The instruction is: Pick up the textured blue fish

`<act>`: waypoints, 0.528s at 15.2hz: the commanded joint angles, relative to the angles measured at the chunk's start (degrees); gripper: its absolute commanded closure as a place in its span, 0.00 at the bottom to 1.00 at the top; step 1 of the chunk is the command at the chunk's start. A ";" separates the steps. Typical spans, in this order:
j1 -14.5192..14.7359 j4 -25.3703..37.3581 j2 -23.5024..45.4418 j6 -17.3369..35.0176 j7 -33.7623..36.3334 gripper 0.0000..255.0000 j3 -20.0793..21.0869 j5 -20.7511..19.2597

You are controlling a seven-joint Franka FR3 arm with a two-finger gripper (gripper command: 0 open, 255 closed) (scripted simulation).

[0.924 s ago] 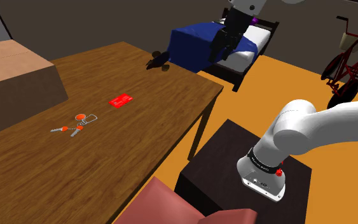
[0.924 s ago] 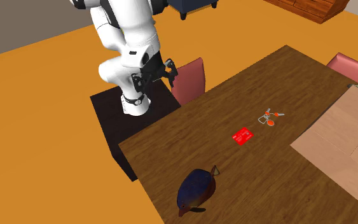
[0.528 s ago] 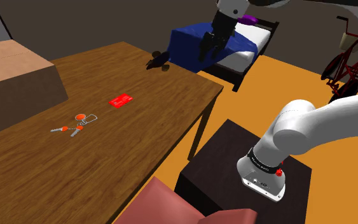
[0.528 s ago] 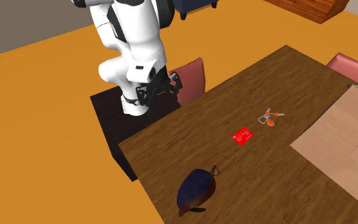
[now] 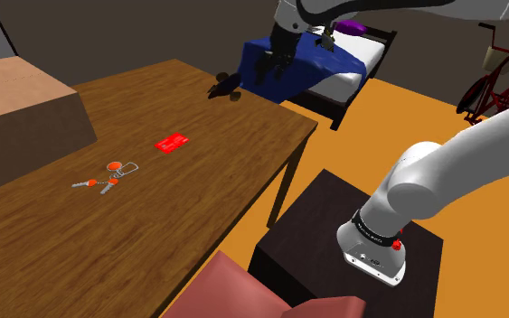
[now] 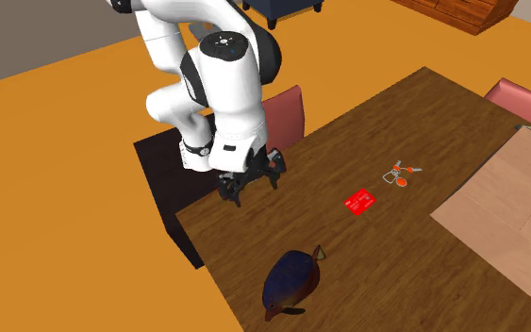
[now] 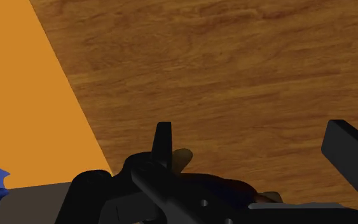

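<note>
The wooden table [image 6: 400,273] carries everything in play. The dark blue fish [image 6: 291,280] lies flat on the table close to one short end but well in from the long edge that faces the stand [image 6: 157,168]. Its tan tail points toward the table's middle. In the shoulder view the fish [image 5: 224,88] is a dark shape at the table's [image 5: 198,212] far end. The black gripper [image 6: 251,183] hangs from the white arm above the same long edge of the table, nearer the stand's corner, clear of the wood and apart from the fish. Its jaws stand wide with nothing between them. In the wrist view the two fingers [image 7: 163,141] are spread over bare table [image 7: 234,63]. A tan fin and a dark curve that appear to be the fish [image 7: 183,156] show past the gripper's [image 7: 252,132] body, and contact cannot be judged there. A red card [image 6: 359,201] lies flat near the table's middle. A bunch of keys [image 6: 400,174] with orange tags rests further along the table. A cardboard box [image 6: 508,222] sits at the table's other end. A pink chair [image 6: 282,115] stands against the table's long edge beside the stand.
</note>
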 commanded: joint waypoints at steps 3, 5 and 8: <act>-0.59 5.51 8.77 4.44 -0.82 0.00 0.12 -2.22; -0.82 8.50 12.93 6.17 -0.99 0.00 0.21 -3.39; -1.08 13.54 19.20 8.22 -1.14 0.00 0.30 -5.24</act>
